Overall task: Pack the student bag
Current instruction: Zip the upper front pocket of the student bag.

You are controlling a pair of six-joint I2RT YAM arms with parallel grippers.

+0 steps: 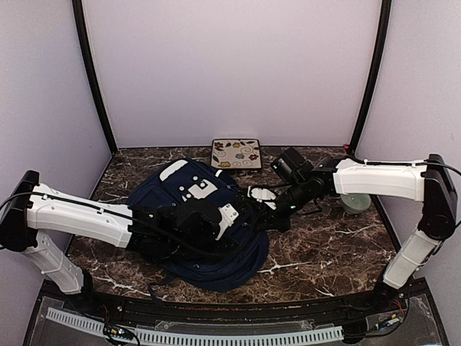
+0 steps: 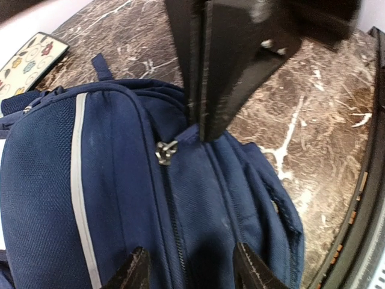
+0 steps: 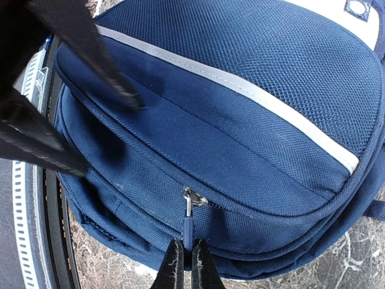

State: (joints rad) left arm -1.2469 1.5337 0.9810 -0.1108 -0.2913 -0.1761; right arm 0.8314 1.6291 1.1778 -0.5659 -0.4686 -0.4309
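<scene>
Your student bag (image 1: 158,198) lies flat in the middle of the marble table (image 1: 324,245), white-patched face up. Your right gripper (image 3: 187,265) is clenched on the blue zip pull (image 3: 188,232), on the side of the bag that faces the right arm. The two fingers pinch the tab just below the metal slider (image 3: 194,197). Your left gripper (image 2: 192,271) is released. Its fingers (image 2: 135,271) are spread to either side of the zip line with navy cloth between them, and you cannot tell whether they press on it.

The two grippers crowd each other. In the left wrist view the right arm's black fingers hang just beside the slider, and in the right wrist view the left fingers cross the bag's upper left as dark blurred bars. Your left arm lies across the bag and hides much of its middle from above.

A flowered pad (image 1: 235,153) lies flat against the back wall, just behind the bag. A pale green dish (image 1: 355,204) sits to the right, partly hidden by your right arm. A white slotted strip (image 1: 194,335) runs along the near edge, close to the bag's near end.
</scene>
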